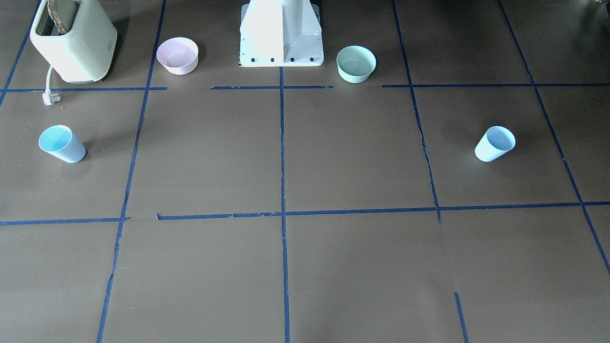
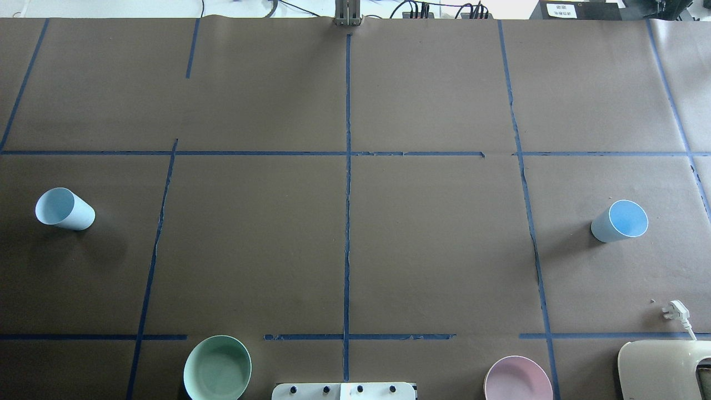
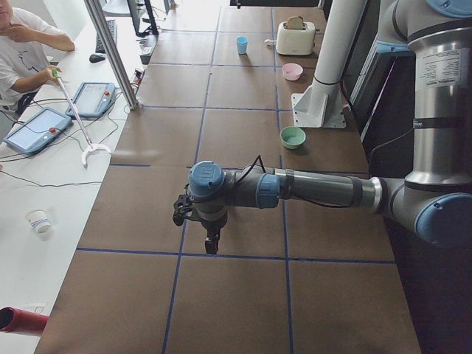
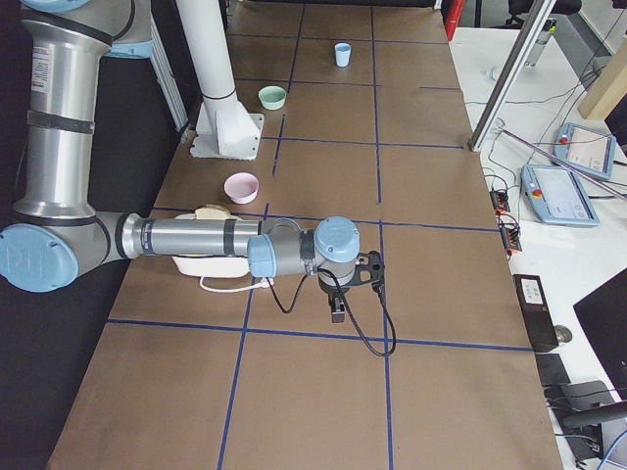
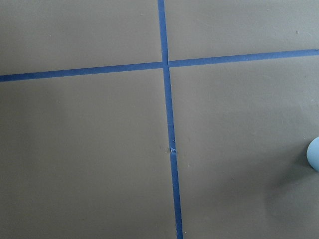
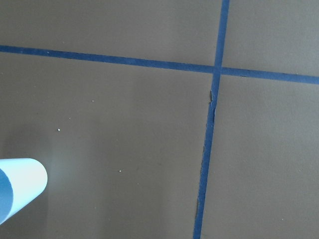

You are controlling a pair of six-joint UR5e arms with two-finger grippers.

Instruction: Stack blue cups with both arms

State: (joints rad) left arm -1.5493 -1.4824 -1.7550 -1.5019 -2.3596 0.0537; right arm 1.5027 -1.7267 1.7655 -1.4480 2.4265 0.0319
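Two pale-blue cups stand upright, far apart on the brown table. One cup is at the robot's left, also in the front view. The other cup is at the right, also in the front view. The left gripper shows only in the exterior left view, pointing down over the table. The right gripper shows only in the exterior right view, pointing down. I cannot tell whether either is open or shut. A cup edge shows in the left wrist view. A cup shows in the right wrist view.
A mint-green bowl and a pink bowl flank the white pedestal. A cream toaster with a loose plug stands at the robot's near right. An operator sits beyond the far edge.
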